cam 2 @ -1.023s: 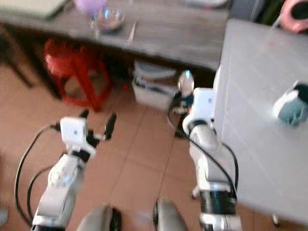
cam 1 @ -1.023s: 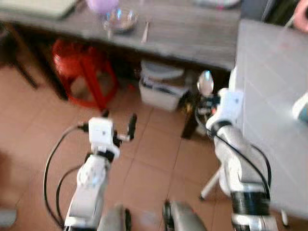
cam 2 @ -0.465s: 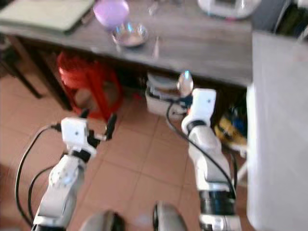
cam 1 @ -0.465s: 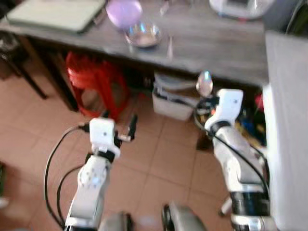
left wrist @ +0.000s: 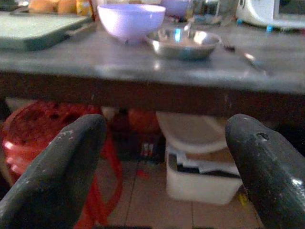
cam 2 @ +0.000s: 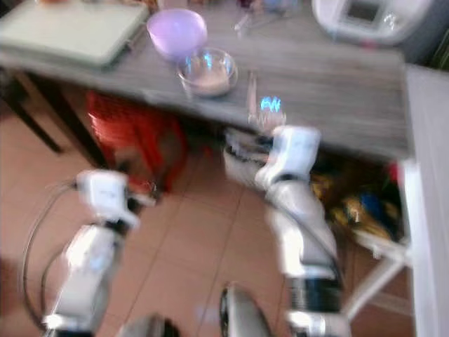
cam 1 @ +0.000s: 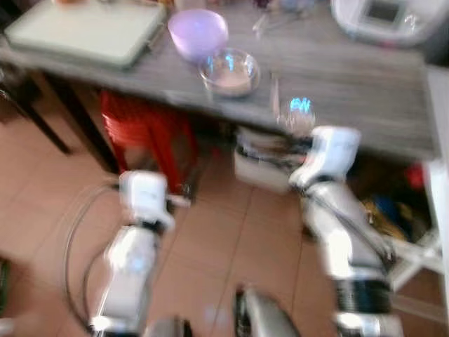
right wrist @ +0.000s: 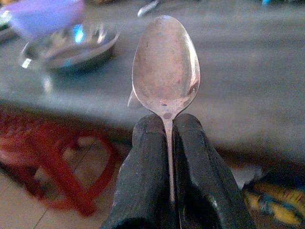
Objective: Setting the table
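Observation:
My right gripper (right wrist: 167, 136) is shut on a metal spoon (right wrist: 166, 67), bowl end up, held just in front of the grey wooden table (cam 1: 351, 77); the spoon (cam 1: 300, 112) shows as a bright blur at the table's front edge. On the table stand a lilac bowl (cam 1: 198, 31) and a steel bowl (cam 1: 229, 70), with another piece of cutlery (cam 1: 274, 88) lying beside them. My left gripper (left wrist: 164, 157) is open and empty, at about table height, facing the table's underside.
A red plastic stool (cam 1: 144, 126) and a white lidded box (cam 1: 263, 154) sit under the table. A green board (cam 1: 84, 31) lies at the table's left, a white appliance (cam 1: 393, 17) at its right. A pale surface (cam 2: 428, 175) borders the right. Tiled floor below.
The camera has moved closer to the table and panned left; the picture is blurred. The spoon stays in my right gripper, now nearer the table edge.

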You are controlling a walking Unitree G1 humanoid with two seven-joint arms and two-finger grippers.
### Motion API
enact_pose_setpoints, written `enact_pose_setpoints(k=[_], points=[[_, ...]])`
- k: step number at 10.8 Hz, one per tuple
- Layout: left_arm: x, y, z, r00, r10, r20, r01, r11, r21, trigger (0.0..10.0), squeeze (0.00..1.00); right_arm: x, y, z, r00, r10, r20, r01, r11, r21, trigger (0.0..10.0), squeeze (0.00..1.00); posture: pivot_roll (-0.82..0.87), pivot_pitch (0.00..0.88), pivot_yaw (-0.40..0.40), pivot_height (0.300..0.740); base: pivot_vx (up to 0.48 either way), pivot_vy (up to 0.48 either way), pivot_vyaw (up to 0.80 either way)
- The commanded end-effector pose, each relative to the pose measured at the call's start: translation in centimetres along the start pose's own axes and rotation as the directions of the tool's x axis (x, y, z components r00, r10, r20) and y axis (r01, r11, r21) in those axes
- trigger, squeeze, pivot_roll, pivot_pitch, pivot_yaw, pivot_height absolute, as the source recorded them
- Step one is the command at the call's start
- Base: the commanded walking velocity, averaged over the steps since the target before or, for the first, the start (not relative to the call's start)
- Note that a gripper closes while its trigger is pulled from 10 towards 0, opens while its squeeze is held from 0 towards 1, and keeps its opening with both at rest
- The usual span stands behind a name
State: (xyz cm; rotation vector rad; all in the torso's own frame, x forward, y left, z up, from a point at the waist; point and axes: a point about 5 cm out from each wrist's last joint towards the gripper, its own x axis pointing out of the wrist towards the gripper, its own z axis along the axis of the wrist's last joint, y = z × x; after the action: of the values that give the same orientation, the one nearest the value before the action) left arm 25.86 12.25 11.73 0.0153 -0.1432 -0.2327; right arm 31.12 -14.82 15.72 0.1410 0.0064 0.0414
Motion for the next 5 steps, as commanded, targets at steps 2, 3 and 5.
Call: enact_pose_setpoints(k=[2, 3, 5], points=[[-0.55, 0.66, -0.39, 1.000, 0.023, -0.020, -0.022, 1.000, 0.016, 10.0, 0.00, 0.19, 0.85, 0.65, 0.999, 0.022, 0.033, -0.023, 0.999, 0.033, 10.0, 0.00, -0.03, 0.184, -0.024, 0.740, 0.127, 0.000, -0.40], [-0.53, 0.75, -0.40, 0.999, 0.030, -0.019, -0.029, 0.999, 0.015, 10.0, 0.00, 0.29, 0.81, 0.77, 0.999, 0.023, 0.044, -0.024, 0.999, 0.024, 10.0, 0.00, -0.03, 0.182, -0.026, 0.740, 0.000, 0.000, -0.80], [-0.51, 0.78, -0.32, 1.000, 0.023, -0.013, -0.023, 1.000, 0.007, 10.0, 0.00, 0.40, 0.90, 0.83, 0.998, 0.026, 0.048, -0.027, 0.999, 0.020, 10.0, 0.00, -0.03, 0.179, -0.026, 0.740, 0.000, 0.000, -0.78]])
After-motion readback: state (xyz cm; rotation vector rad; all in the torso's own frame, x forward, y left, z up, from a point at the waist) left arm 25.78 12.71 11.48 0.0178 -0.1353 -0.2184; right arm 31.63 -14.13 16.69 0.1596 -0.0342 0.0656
